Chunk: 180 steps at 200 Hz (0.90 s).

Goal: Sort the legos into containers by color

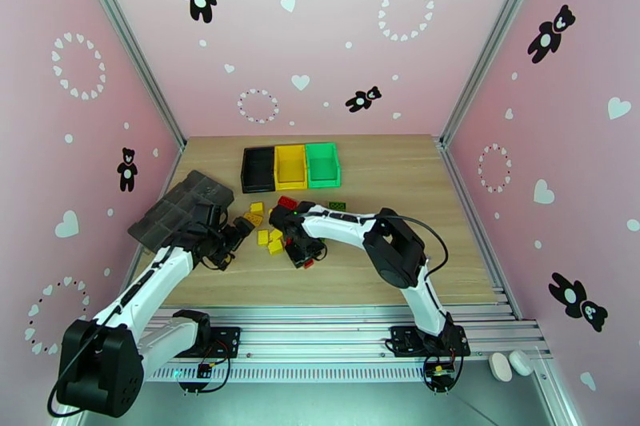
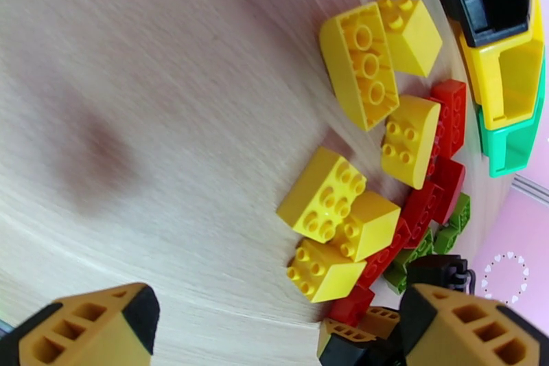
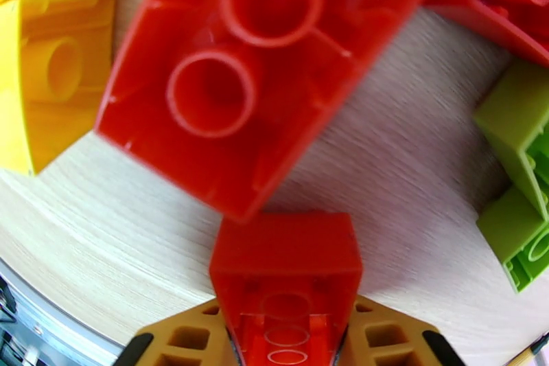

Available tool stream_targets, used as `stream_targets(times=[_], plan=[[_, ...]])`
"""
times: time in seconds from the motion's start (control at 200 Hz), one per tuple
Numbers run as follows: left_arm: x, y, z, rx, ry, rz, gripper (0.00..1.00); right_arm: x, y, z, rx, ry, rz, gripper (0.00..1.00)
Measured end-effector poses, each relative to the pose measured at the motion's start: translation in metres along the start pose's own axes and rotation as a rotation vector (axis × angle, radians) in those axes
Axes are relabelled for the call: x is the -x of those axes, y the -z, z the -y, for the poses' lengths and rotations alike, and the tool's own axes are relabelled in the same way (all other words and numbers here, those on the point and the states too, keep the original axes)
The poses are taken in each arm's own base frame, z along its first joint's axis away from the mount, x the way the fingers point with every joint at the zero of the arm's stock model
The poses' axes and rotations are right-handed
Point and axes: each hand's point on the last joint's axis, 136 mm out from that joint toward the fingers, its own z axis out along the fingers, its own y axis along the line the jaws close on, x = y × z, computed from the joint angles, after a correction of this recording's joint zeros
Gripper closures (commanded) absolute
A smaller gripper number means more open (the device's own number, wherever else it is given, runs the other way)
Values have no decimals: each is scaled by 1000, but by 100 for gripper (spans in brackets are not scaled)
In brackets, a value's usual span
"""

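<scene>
Right gripper [image 3: 285,353] has a red brick [image 3: 285,271] pinched, time for a clean lift

Top view: we're low in the legos [image 1: 270,236], with the black bin [image 1: 258,169], yellow bin [image 1: 290,167] and green bin [image 1: 323,165] lined up behind them. Left wrist: left gripper [image 2: 274,333] hangs wide open near the yellow bricks [image 2: 336,230], holding nothing. Right wrist: a bigger red brick [image 3: 240,72] seems to touch ours, so we'd go straight up, then probably to black
</scene>
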Motion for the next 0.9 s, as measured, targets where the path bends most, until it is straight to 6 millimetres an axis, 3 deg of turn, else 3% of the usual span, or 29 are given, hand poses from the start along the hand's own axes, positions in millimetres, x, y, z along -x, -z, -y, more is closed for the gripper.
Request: stream_targets(times=[0.145, 0.335, 0.465, 0.616, 0.901], plan=[[-14, -13, 12, -12, -39, -60, 2, 5, 9, 4, 13, -19, 22, 71], [-27, -29, 54, -95, -80, -122, 2, 32, 54, 34, 105, -142, 132, 73], [-29, -38, 96, -174, -97, -160, 2, 56, 79, 71, 185, -273, 206, 73], [-30, -46, 163, -302, -139, -208, 1, 80, 93, 112, 257, -409, 263, 73], [-18, -77, 252, -469, -114, -295, 3, 144, 130, 164, 375, -562, 408, 70]])
